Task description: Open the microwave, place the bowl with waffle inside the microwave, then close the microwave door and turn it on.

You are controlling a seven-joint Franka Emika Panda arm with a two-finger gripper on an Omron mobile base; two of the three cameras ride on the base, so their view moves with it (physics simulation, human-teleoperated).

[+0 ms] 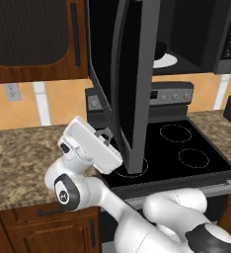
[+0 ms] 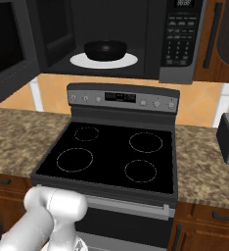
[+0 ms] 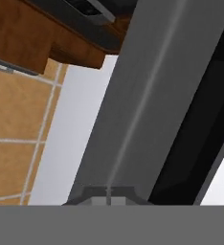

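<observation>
One bowl (image 2: 105,50) sits inside the microwave (image 2: 150,44); the gripper (image 1: 109,138), fingers pressed together, meets the open door (image 1: 130,84). Push evenly near its outer edge.

Kitchen: stove (image 2: 106,157), wooden cabinets (image 1: 33,39).

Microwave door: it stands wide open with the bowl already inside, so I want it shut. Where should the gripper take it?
Push the wide black-glass microwave door on its outer face near the free edge, coming from the left; it hangs swung out over the stove.
</observation>
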